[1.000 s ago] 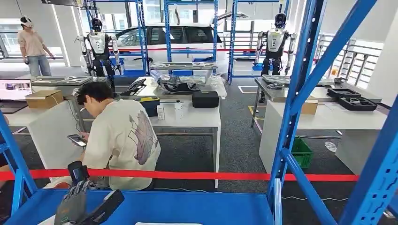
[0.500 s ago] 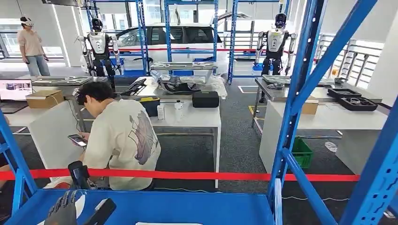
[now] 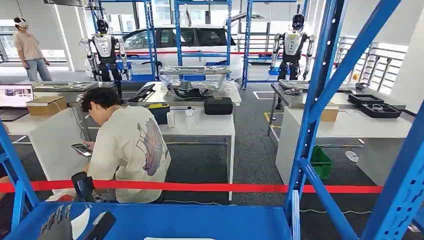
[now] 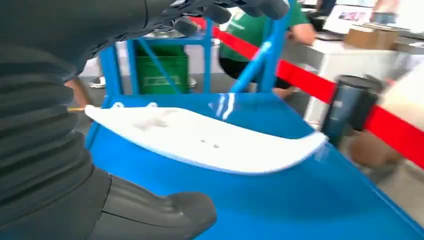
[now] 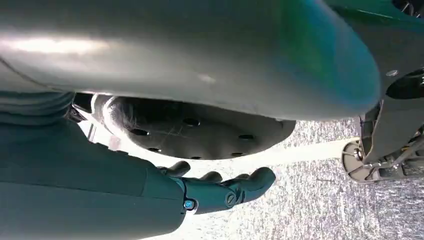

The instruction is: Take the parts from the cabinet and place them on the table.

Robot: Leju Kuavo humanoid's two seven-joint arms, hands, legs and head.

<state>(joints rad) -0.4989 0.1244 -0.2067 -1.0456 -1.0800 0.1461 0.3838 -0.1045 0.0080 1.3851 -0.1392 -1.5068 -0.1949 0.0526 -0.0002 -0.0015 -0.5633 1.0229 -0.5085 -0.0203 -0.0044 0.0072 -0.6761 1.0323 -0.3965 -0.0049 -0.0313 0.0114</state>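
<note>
Both robot hands hold nothing: left robot hand (image 3: 57, 227) spread over white part (image 4: 210, 142); right robot hand (image 5: 220, 187) hangs, fingers loosely apart.

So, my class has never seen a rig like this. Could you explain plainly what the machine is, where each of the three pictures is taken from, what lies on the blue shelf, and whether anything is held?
It is a two-legged humanoid robot with two arms and many-fingered hands. The head view looks forward and down over a blue shelf, past a red tape, to a seated person.

The left wrist view sits behind the left hand, which reaches over a long white part lying flat on the shelf. The hand is open and holds nothing yet.

The right wrist view shows the right hand hanging above the floor, empty, fingers loosely apart.
</note>
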